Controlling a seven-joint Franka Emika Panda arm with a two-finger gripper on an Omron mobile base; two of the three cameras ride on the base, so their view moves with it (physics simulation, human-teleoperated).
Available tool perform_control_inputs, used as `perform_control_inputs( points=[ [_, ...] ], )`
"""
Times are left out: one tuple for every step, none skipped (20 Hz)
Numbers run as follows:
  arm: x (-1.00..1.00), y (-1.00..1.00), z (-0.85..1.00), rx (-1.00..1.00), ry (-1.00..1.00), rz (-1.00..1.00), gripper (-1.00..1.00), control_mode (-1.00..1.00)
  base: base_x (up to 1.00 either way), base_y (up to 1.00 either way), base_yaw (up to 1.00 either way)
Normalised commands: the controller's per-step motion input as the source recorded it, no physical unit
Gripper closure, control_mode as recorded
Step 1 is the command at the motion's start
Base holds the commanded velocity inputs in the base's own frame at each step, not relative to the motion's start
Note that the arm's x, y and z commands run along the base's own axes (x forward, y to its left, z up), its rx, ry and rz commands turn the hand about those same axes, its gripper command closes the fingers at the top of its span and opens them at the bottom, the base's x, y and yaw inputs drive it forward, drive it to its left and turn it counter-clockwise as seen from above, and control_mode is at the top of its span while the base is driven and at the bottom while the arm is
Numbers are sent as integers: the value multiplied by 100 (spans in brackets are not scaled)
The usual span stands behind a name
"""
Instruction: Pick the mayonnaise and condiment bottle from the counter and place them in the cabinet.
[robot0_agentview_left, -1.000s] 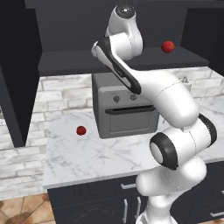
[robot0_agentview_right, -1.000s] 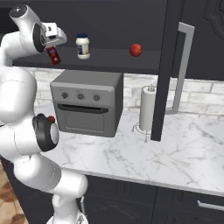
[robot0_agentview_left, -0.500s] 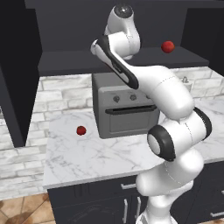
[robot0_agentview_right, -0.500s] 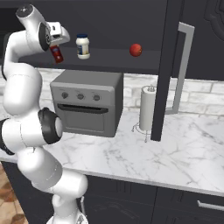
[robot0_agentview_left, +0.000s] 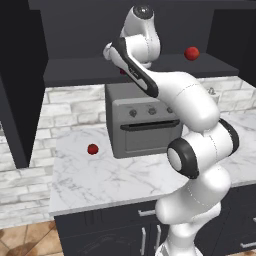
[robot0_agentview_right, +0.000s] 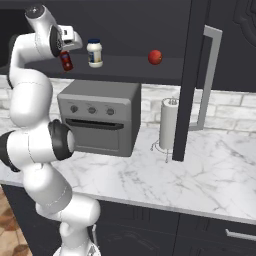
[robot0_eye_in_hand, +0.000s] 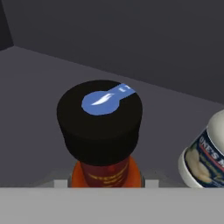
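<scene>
The condiment bottle (robot0_agentview_right: 65, 60), dark red with a black cap, hangs upright at the left of the cabinet shelf (robot0_agentview_right: 125, 70), and my gripper (robot0_agentview_right: 65, 55) is shut on it from above. Whether its base touches the shelf I cannot tell. In the hand view its black cap (robot0_eye_in_hand: 99, 117) sits above my fingers, with my gripper (robot0_eye_in_hand: 106, 181) shut round the red body. The mayonnaise (robot0_agentview_right: 94, 53), a white jar with a blue lid, stands on the shelf just right of the bottle, apart from it; the mayonnaise (robot0_eye_in_hand: 204, 154) shows at the hand view's right edge. The counter (robot0_agentview_right: 200, 175) lies below.
One red tomato (robot0_agentview_right: 155, 57) rests on the shelf right of the jar, another (robot0_agentview_left: 92, 149) on the counter's left. A grey toaster oven (robot0_agentview_right: 100, 117) stands under the shelf. A paper-towel roll (robot0_agentview_right: 168, 124) stands by the open cabinet door (robot0_agentview_right: 189, 80).
My hand, still shut on the bottle, has edged a little right over the shelf toward the jar, and the arm's elbow has swung. Jar and tomatoes have not moved.
</scene>
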Motion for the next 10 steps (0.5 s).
perform_control_inputs(
  points=[
    [15,0,-10,5,0,0,100,-100,0,0,0],
    [10,0,-4,3,0,0,100,-100,0,0,0],
    [11,0,-2,1,0,0,100,-100,0,0,0],
    [14,0,-6,0,0,0,100,-100,0,0,0],
    [14,0,-8,0,0,0,100,-100,0,0,0],
    [19,0,-8,0,0,0,100,-100,0,0,0],
    [20,0,-10,0,0,0,100,-100,0,0,0],
    [25,0,-8,0,0,0,100,-100,0,0,0],
    [26,0,-9,0,0,0,100,-100,0,0,0],
    [28,0,-9,0,0,0,100,-100,0,0,0]
  ],
)
